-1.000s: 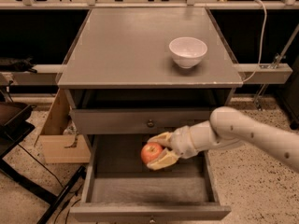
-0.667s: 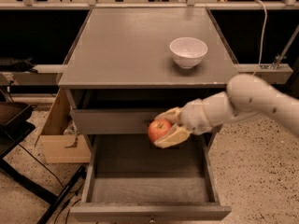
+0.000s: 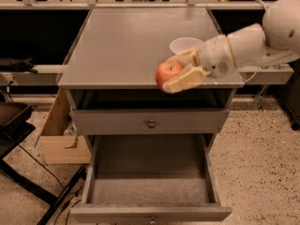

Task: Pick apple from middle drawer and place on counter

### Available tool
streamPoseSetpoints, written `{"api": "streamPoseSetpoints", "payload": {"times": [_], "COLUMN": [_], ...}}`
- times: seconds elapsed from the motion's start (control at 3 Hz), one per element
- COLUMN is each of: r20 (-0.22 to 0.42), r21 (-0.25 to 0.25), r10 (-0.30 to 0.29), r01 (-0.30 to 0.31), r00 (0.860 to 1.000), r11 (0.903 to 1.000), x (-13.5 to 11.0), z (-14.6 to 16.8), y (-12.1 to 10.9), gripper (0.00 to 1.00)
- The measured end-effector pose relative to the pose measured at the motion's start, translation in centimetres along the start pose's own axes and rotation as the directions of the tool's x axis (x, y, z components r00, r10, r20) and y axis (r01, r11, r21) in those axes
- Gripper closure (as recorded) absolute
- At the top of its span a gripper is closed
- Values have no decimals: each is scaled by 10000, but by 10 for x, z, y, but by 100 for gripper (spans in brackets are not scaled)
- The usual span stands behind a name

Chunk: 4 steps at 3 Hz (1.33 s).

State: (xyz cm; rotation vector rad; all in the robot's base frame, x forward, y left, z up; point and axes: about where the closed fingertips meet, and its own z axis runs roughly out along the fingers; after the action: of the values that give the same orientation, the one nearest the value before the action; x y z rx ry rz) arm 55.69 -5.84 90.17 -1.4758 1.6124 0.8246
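My gripper (image 3: 172, 71) is shut on the apple (image 3: 167, 73), a small red apple with a yellowish blush. It holds the apple in the air over the front edge of the counter (image 3: 122, 46), right of its middle. The white arm comes in from the upper right. The middle drawer (image 3: 149, 172) stands pulled open below, and its grey floor is bare.
A white bowl (image 3: 184, 45) sits on the counter just behind the gripper, partly hidden by it. A partly open drawer with a brass knob (image 3: 151, 123) lies above the open drawer. A cardboard box (image 3: 61, 135) stands on the floor at the left.
The gripper has lifted the apple out of the open drawer, up past the upper drawer front, to counter height at the front edge.
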Motion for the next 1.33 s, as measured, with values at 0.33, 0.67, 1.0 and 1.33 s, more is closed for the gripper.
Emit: {"api": "streamPoseSetpoints", "payload": {"times": [0.33,0.67,1.0,1.33], "r20": [1368,1355,1254,1247], "r21": [1022,1017,1065,2033], "r10": [280,261,187,840], "r01": [-422,-401,-322,-1083], "r00": [9902,9904,9919,9886], "r11": [9939,9940,9938,9731], "x": [-50,-54,-81,-125], "z": [-10,-6,12,59], "y": [-54,-58,-87,-164], "gripper": [100,100,100,100]}}
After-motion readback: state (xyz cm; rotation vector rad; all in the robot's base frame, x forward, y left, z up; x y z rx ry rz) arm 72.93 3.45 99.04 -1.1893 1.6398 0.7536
